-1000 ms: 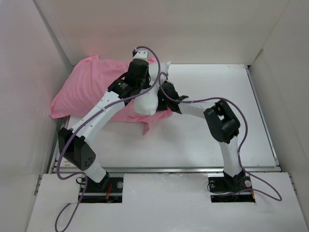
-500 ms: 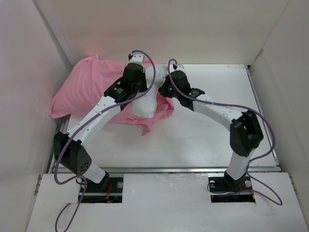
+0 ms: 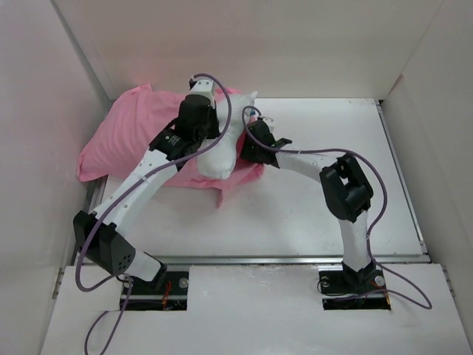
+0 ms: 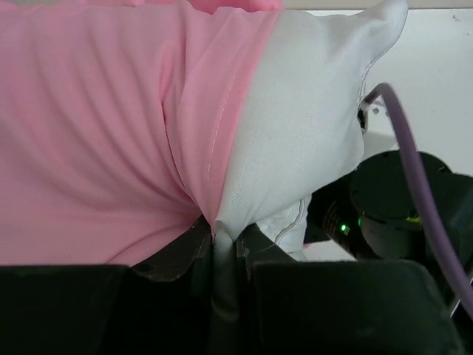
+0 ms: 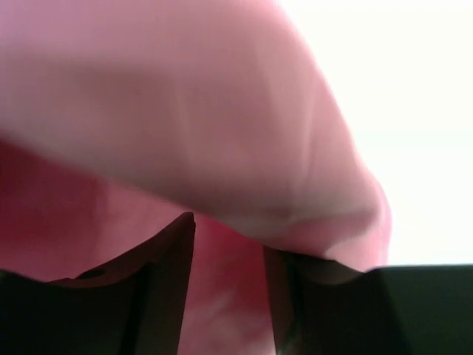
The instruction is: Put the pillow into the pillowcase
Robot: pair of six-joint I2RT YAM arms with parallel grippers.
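Observation:
The pink pillowcase [image 3: 129,140] lies at the back left, bulging. The white pillow [image 3: 225,148] sticks out of its right end. My left gripper [image 3: 209,134] sits on top of the pillow's exposed end. In the left wrist view it [image 4: 222,237] is shut on a pinch of white pillow [image 4: 303,133] fabric right where the pillowcase [image 4: 89,133] hem meets it. My right gripper [image 3: 245,144] presses against the pillow's right side. In the right wrist view it [image 5: 228,237] is open, with pink pillowcase fabric [image 5: 222,303] filling the gap and bulging above.
White walls [image 3: 66,89] box the table [image 3: 310,207] on the left, back and right. The pillowcase rests against the left back corner. A purple cable [image 4: 414,163] and the right arm's black wrist [image 4: 392,214] are close beside the left gripper.
The right arm stretched out with its gripper by the pillow's top corner, then folded back and dropped to the pillow's lower right side. The left gripper shifted slightly left and back, still holding.

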